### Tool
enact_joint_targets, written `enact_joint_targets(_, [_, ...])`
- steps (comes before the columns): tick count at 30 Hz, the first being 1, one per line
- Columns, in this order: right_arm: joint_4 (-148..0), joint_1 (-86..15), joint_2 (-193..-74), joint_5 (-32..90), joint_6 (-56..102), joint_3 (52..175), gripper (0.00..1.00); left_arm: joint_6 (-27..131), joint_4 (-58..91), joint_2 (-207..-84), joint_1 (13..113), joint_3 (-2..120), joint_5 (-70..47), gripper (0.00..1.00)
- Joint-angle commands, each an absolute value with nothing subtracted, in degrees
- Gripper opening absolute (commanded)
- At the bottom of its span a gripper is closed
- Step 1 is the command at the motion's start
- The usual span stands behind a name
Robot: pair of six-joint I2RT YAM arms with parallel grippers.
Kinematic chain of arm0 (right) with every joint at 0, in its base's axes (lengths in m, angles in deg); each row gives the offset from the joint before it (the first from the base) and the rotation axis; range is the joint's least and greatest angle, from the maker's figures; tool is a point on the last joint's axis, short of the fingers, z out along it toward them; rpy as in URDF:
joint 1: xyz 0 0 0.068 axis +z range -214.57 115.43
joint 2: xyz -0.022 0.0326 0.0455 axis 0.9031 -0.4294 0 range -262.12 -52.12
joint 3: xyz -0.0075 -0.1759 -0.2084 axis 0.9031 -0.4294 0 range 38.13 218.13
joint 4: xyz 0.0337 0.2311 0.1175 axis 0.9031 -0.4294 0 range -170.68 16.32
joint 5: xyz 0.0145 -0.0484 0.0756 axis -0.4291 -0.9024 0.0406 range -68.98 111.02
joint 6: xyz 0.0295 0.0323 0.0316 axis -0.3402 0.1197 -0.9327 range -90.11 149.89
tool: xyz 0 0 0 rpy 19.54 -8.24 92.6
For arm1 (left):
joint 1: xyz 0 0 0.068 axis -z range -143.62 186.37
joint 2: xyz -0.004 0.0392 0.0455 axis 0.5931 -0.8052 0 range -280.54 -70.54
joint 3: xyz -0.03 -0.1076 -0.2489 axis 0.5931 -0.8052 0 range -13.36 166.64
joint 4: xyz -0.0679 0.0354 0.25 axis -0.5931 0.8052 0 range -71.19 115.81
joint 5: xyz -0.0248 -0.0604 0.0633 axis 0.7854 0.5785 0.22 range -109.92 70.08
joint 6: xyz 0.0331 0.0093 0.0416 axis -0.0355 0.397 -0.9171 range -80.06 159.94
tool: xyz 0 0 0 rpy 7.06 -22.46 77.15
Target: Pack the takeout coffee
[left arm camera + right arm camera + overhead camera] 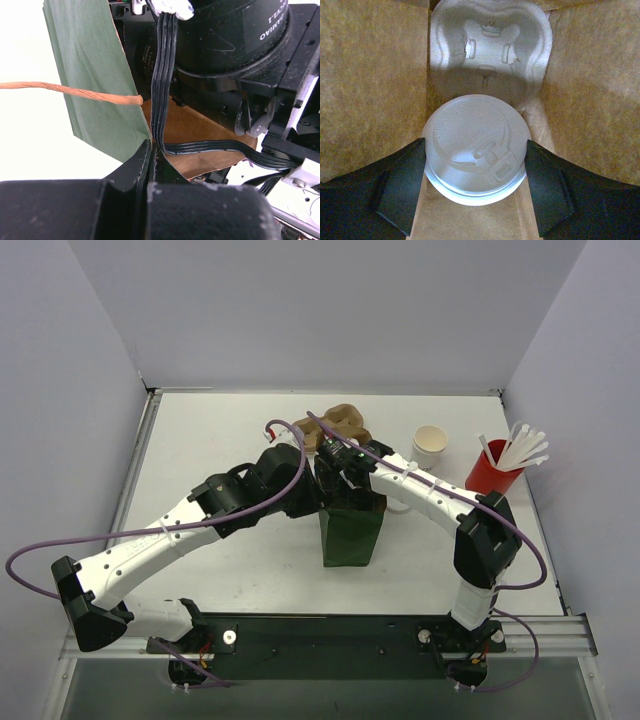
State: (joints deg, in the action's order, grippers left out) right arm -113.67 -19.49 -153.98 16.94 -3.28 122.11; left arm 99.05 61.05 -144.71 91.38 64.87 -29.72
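Note:
The takeout coffee, a white cup under a flat white lid, sits low inside the bag, whose brown walls surround it. My right gripper reaches down into the bag, its dark fingers pressed against both sides of the lid. From above, the green bag stands upright at the table's middle and hides the cup. My left gripper is shut on the bag's rim near its twisted paper handle. From above the left gripper is at the bag's left top edge.
A white moulded tray lies in the bag beyond the cup. On the table are a brown pulp carrier behind the bag, a white cup with a tan inside, and a red cup of white straws at the right.

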Motion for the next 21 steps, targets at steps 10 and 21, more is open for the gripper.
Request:
enact_joint_targets(10, [-118.24,-18.78,-152.75,14.25,-3.51,119.51,0.5,99.0,55.81,-144.1,90.78,65.47,-30.73,0.0])
enact_joint_targets(21, [-117.89,-18.08,-151.44,11.26,-3.6,119.43,0.5,99.09,55.99,-143.84,90.87,65.12,-30.73,0.0])
